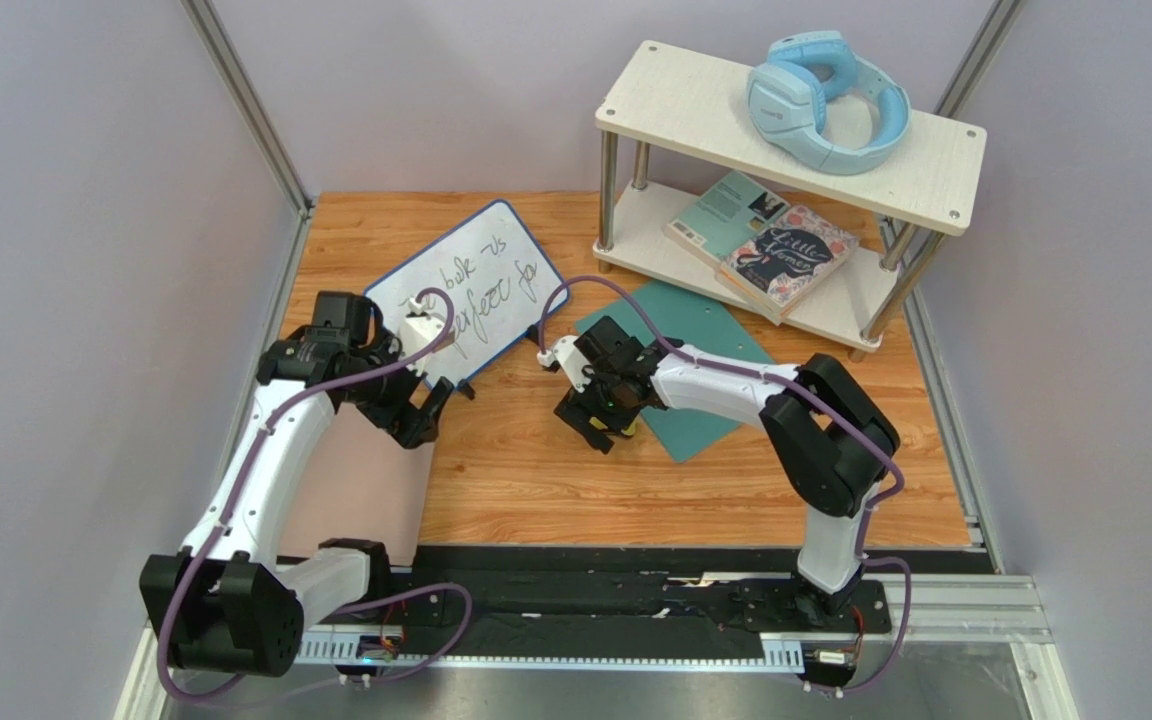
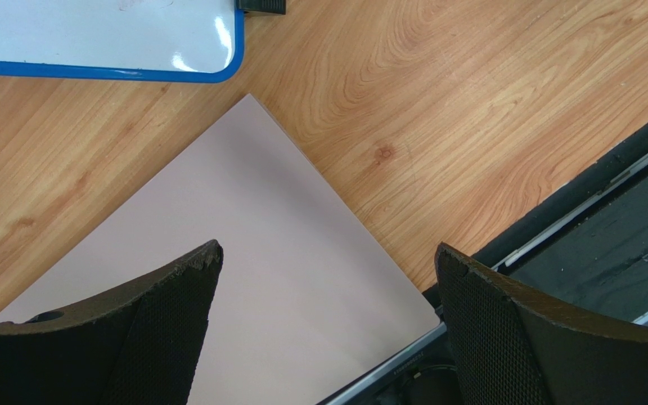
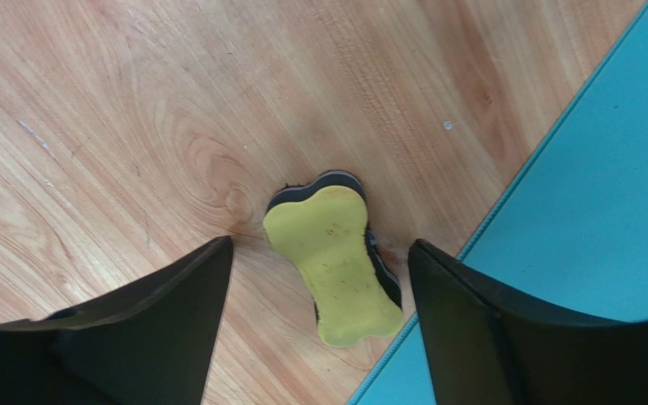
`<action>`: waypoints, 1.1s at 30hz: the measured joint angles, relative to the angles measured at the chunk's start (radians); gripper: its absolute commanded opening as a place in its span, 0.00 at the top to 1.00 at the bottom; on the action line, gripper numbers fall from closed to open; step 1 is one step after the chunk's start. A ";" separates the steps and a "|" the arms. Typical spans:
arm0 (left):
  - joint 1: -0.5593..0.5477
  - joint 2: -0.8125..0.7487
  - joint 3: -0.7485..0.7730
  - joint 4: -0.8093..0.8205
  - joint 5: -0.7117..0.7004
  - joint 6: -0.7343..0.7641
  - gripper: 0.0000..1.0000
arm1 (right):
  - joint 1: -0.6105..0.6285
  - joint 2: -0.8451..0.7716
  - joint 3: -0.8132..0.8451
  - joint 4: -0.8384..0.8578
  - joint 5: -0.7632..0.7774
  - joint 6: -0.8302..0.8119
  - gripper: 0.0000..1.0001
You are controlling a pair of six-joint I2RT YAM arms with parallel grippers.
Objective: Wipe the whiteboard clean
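A: From above, where is the whiteboard [image 1: 465,288]?

B: Left of the middle, lying slanted on the tabletop [image 1: 612,480], with black writing across it. The left pincer [image 1: 426,408] hangs just beside its lower corner. The right pincer [image 1: 597,420] is near the middle of the frame, at the edge of the teal sheet [image 1: 695,383]. From here I cannot tell how the jaws of either one stand, and what is under the right one is hidden.

A: How will the board handle, do you think?

B: I judge it light and stiff, with a slippery face. It stands on small feet, so a wipe may push it along. I would steady it at the blue rim, not on the written part.

A: And the left wrist view?

B: The left jaws are wide apart, with nothing between them. Below them lies the pink mat [image 2: 251,253]. A mostly blank corner of the board shows at the upper left, and a black foot [image 2: 261,5] at the top edge, which I can also make out from above.

A: The right wrist view?

B: Only here is the eraser [image 3: 336,270] plain. It has a yellow body with a dark pad beneath, and it lies in the middle on the wood, its lower end just beside the edge of the sheet. The right jaws stand apart on both sides of it and neither touches it, so nothing is grasped yet. It looks soft and light, and its narrow waist seems a good place to pinch. The board is not in this view.
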 measured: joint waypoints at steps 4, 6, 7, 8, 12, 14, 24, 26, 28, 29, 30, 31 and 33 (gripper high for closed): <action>0.000 0.014 0.000 0.005 0.002 0.000 0.01 | -0.018 0.000 0.007 -0.008 -0.010 -0.011 0.53; 0.000 0.025 0.000 0.007 0.009 0.000 0.01 | -0.024 0.000 0.008 -0.013 -0.015 -0.013 0.53; 0.000 0.030 0.000 0.008 0.014 0.000 0.01 | -0.026 0.000 0.008 -0.016 -0.017 -0.013 0.54; 0.000 0.037 0.000 0.010 0.020 -0.001 0.01 | -0.028 0.000 0.008 -0.019 -0.019 -0.013 0.56; 0.000 0.061 0.000 0.018 0.029 -0.006 0.01 | -0.030 -0.001 0.008 -0.027 -0.022 -0.021 0.89; 0.000 0.068 0.000 0.023 0.031 -0.011 0.01 | -0.030 -0.009 0.008 -0.030 -0.022 -0.019 0.90; 0.178 0.114 0.135 0.067 0.131 -0.087 0.01 | -0.030 -0.010 0.033 -0.035 -0.050 0.014 1.00; 0.245 0.183 0.205 0.082 0.179 -0.112 0.01 | -0.030 -0.010 0.057 -0.029 -0.058 0.044 1.00; 0.305 0.259 0.256 0.109 0.234 -0.145 0.02 | -0.030 -0.010 0.082 -0.017 -0.063 0.081 1.00; 0.341 0.304 0.272 0.132 0.264 -0.171 0.03 | -0.030 -0.011 0.094 -0.006 -0.063 0.103 1.00; 0.369 0.340 0.278 0.151 0.283 -0.190 0.03 | -0.030 -0.011 0.109 0.005 -0.063 0.126 1.00; 0.389 0.366 0.279 0.167 0.297 -0.208 0.04 | -0.030 -0.011 0.122 0.016 -0.063 0.149 1.00; 0.423 0.424 0.279 0.202 0.321 -0.246 0.04 | -0.030 -0.011 0.148 0.035 -0.062 0.187 1.00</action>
